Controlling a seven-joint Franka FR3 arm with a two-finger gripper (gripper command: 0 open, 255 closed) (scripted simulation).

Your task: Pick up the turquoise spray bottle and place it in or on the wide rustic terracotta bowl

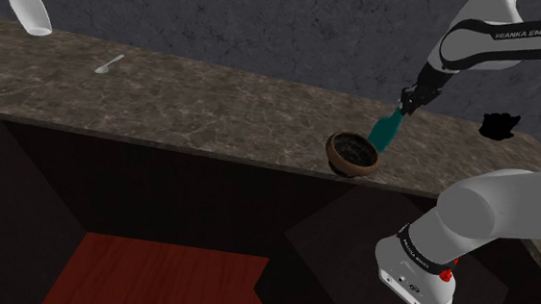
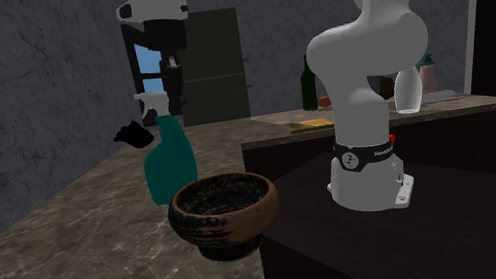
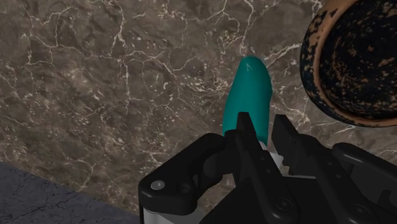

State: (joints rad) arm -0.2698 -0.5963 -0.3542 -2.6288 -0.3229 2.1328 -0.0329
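Note:
The turquoise spray bottle (image 1: 387,130) (image 2: 168,164) (image 3: 249,95) hangs tilted above the marble counter, held by its neck in my black gripper (image 1: 409,102) (image 2: 164,75) (image 3: 262,137), which is shut on it. The brown terracotta bowl (image 1: 353,152) (image 2: 224,212) (image 3: 355,60), dark and mottled inside, sits on the counter near its front edge. In the shoulder view the bottle's base is just above and to the right of the bowl's rim. In the second exterior view the bottle is behind the bowl and to its left.
A small black object (image 1: 499,125) (image 2: 133,134) lies on the counter beyond the bottle. A spoon (image 1: 108,65) and a white vase (image 1: 27,4) are far off at the shoulder view's left. The counter's front edge (image 1: 163,142) drops to a dark recess.

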